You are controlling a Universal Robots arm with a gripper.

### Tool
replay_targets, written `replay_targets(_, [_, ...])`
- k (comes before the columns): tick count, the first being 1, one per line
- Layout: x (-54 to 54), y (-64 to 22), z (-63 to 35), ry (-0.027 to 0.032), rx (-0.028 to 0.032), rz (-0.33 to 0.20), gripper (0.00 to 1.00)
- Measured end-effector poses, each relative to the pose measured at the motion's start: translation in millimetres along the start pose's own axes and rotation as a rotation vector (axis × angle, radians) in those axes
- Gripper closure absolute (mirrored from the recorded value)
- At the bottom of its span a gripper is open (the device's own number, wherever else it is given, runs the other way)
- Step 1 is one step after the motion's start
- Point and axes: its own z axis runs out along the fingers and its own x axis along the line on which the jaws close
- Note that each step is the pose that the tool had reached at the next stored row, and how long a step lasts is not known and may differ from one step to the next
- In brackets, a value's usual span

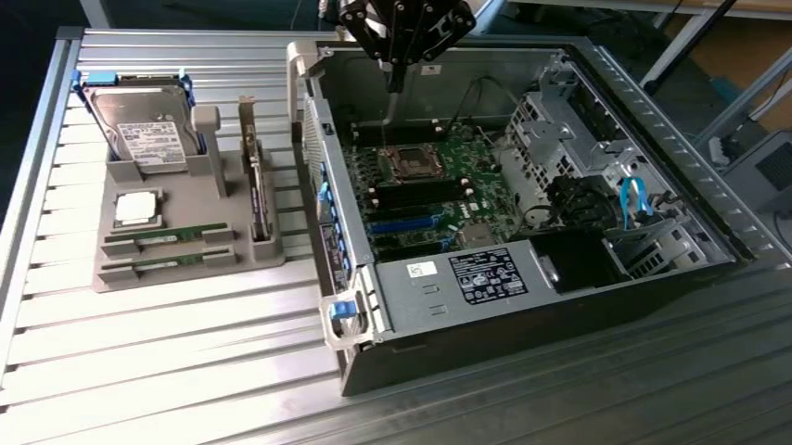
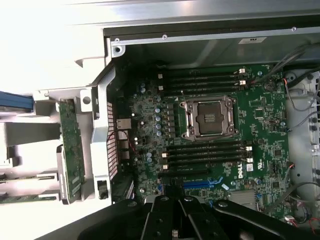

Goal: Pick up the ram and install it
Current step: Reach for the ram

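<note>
Two green ram sticks stand on edge in the slots of a grey holder tray on the exterior view's left, one behind the other. My gripper hangs shut over the back of the open computer case, above the motherboard, far from the ram and with nothing in it. In the wrist view the gripper looks down on the motherboard, with its bare processor socket and dark memory slots on both sides of the socket. A ram stick shows faintly at the frame's edge.
The holder tray also carries a hard drive, a square silver processor chip and an upright dark expansion card. Drive cages and cables fill the case's right side. The slatted metal table is bare in front.
</note>
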Motion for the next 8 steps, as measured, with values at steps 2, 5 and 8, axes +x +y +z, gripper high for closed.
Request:
replay_targets(2, [5.1, -0.4, -0.2, 0.0001, 0.0, 0.0, 0.9])
replay_targets(5, [11.2, -0.8, -0.3, 0.0, 0.0, 0.0, 0.9])
replay_targets(8, [19.4, -1.4, -0.5, 0.0001, 0.0, 0.0, 0.9])
